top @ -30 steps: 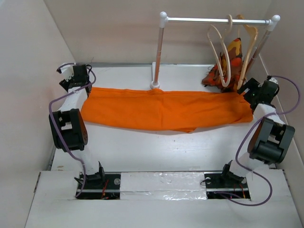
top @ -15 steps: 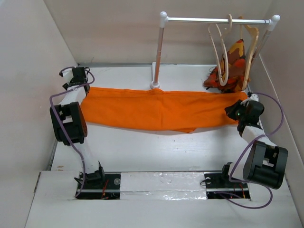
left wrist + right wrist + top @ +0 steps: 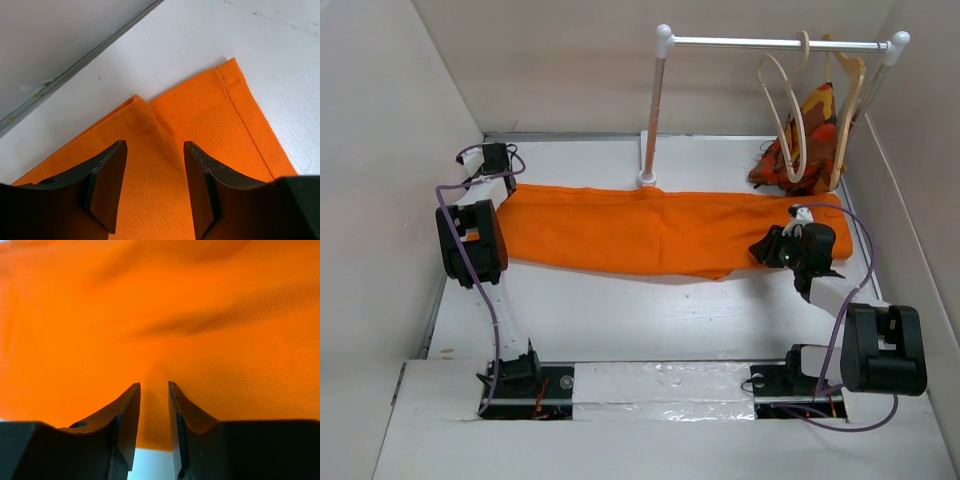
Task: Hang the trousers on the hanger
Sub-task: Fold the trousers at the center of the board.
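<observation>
The bright-orange trousers (image 3: pixel 660 228) lie flat across the table, left to right. My left gripper (image 3: pixel 496 160) hovers at their far left end. In the left wrist view it (image 3: pixel 154 150) stands open over a hemmed corner of the trousers (image 3: pixel 200 115), with the cloth lying flat between the fingers. My right gripper (image 3: pixel 760 248) is low over the near right part of the trousers. In the right wrist view it (image 3: pixel 154 385) shows a narrow gap between its fingers, with nothing pinched and orange cloth (image 3: pixel 200 315) just ahead. The pale cream hanger (image 3: pixel 784 100) hangs on the rail.
A white rack with a metal rail (image 3: pixel 770 43) stands on a post (image 3: pixel 652 120) at the back. A darker tan hanger (image 3: pixel 848 95) hangs at the rail's right end with a patterned orange and brown garment (image 3: pixel 810 140). Walls close in on the left and right.
My right arm has swung from beside the rack, at the trousers' right end, forward and left over their near right part. My left arm has come down toward the table.
</observation>
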Robot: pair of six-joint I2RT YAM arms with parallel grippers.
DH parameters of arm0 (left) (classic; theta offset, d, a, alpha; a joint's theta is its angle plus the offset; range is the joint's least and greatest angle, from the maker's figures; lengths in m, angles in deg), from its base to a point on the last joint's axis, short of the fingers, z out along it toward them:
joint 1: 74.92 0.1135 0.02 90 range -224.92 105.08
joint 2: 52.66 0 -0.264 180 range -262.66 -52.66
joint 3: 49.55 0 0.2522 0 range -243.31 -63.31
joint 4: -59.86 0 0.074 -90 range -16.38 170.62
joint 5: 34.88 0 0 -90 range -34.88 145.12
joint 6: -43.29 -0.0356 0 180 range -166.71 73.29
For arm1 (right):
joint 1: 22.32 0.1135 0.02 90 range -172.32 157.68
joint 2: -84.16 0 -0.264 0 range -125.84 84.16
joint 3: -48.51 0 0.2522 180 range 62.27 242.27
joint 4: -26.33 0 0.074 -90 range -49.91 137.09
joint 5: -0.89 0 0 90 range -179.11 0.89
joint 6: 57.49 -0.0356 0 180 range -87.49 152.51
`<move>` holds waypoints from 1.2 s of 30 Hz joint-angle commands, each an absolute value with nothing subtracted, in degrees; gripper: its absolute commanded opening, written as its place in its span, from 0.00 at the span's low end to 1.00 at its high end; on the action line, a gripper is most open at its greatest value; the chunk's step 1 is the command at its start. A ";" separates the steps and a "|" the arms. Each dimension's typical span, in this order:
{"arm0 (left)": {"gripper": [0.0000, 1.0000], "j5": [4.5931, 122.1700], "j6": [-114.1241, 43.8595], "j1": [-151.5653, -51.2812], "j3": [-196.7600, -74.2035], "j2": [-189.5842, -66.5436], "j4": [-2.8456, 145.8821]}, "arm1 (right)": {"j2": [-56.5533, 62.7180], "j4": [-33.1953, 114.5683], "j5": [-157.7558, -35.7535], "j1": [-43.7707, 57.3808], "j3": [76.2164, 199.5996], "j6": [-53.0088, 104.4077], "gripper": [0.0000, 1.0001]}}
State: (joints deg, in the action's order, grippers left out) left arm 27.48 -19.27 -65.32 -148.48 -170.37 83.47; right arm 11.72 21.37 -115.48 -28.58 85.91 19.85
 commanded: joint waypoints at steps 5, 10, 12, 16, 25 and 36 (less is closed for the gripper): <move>0.47 27.61 -17.27 -65.08 -152.87 -172.18 82.85 | 13.50 18.99 -112.93 -21.44 84.95 25.04 0.35; 0.44 27.26 -17.35 -65.08 -153.84 -173.51 82.50 | 13.24 17.86 -112.76 -20.13 84.60 25.31 0.35; 0.44 27.35 -17.62 -65.08 -155.06 -174.20 82.59 | 13.06 17.50 -112.58 -19.52 84.69 25.22 0.35; 0.41 27.87 -17.36 -65.08 -157.61 -176.40 84.43 | 12.80 17.59 -112.67 -18.89 84.86 25.57 0.35; 0.12 27.70 -17.44 -65.08 -158.06 -177.38 84.70 | 13.50 18.73 -111.70 -18.89 85.39 25.83 0.35; 0.00 26.12 -16.39 -65.08 -151.57 -167.21 82.59 | 12.54 17.94 -110.91 -18.89 85.30 26.01 0.35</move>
State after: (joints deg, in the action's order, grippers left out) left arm 27.61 -17.46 -65.32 -153.66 -175.85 83.40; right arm 12.51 21.44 -111.83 -19.25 84.75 24.83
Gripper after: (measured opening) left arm 0.010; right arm 0.347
